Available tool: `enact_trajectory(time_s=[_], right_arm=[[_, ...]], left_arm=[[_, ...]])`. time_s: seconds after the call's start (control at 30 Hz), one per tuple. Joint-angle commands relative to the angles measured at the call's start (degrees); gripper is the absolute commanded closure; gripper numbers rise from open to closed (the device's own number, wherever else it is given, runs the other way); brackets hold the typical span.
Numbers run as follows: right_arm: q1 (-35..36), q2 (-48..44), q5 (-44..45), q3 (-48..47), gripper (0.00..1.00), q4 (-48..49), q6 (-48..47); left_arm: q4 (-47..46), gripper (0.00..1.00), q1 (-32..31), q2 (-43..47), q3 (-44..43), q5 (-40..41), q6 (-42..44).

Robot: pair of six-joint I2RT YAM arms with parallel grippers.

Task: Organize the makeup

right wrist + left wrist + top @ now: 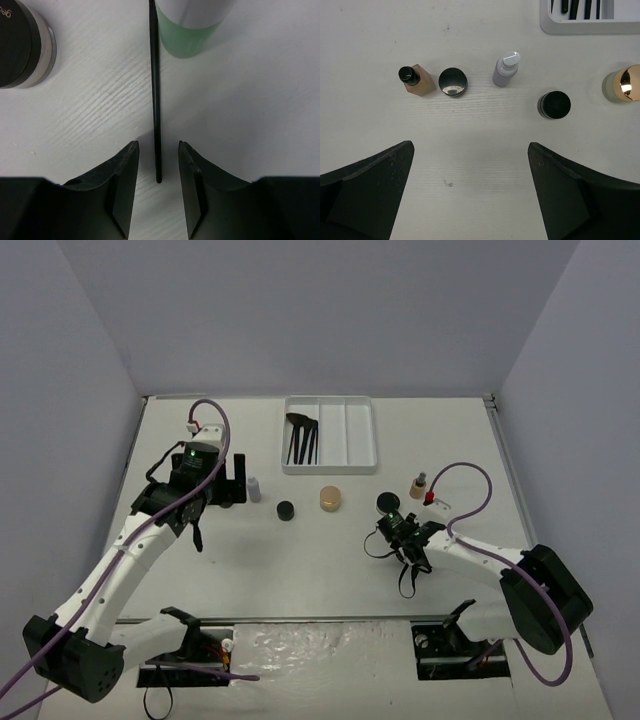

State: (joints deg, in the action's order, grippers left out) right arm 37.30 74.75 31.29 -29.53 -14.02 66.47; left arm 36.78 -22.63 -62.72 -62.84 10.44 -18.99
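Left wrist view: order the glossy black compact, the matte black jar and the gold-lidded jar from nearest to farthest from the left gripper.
1. Glossy black compact: ahead, left of centre, beside the tan bottle.
2. Matte black jar: ahead, to the right.
3. Gold-lidded jar: at the far right edge.

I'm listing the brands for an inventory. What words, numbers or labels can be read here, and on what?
"96" or similar: white marks cut off by the picture's edge, on the black lid of the round compact. Too partial to be sure.
Pale green bottle, tan bottle, pale grey bottle: no print shows.
Top view: everything is too small to read.
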Motion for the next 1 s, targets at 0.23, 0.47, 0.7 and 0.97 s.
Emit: enact_trajectory(time_s=[0.23, 0.47, 0.7, 0.97], right_arm=[[0.5, 5.1, 2.3, -3.7, 0.77, 0.7, 0.6], [0.6, 6.1, 0.2, -3.7, 0.99, 1.5, -0.2], [2.9, 4.7, 0.2, -4.9, 1.00, 0.9, 0.4], [7.2, -1.3, 6.0, -10.5, 1.00, -7.6, 2.6]], left_arm=[[-2.8, 0.03, 0.3, 1.1, -0.6, 2.1, 1.0], [-2.9, 0.03, 0.3, 1.1, -0.5, 2.6, 1.2], [-2.9, 0.03, 0.3, 0.6, -0.9, 2.9, 1.4], [-2.6, 0.03, 0.4, -0.2, -2.8, 3.3, 0.8]])
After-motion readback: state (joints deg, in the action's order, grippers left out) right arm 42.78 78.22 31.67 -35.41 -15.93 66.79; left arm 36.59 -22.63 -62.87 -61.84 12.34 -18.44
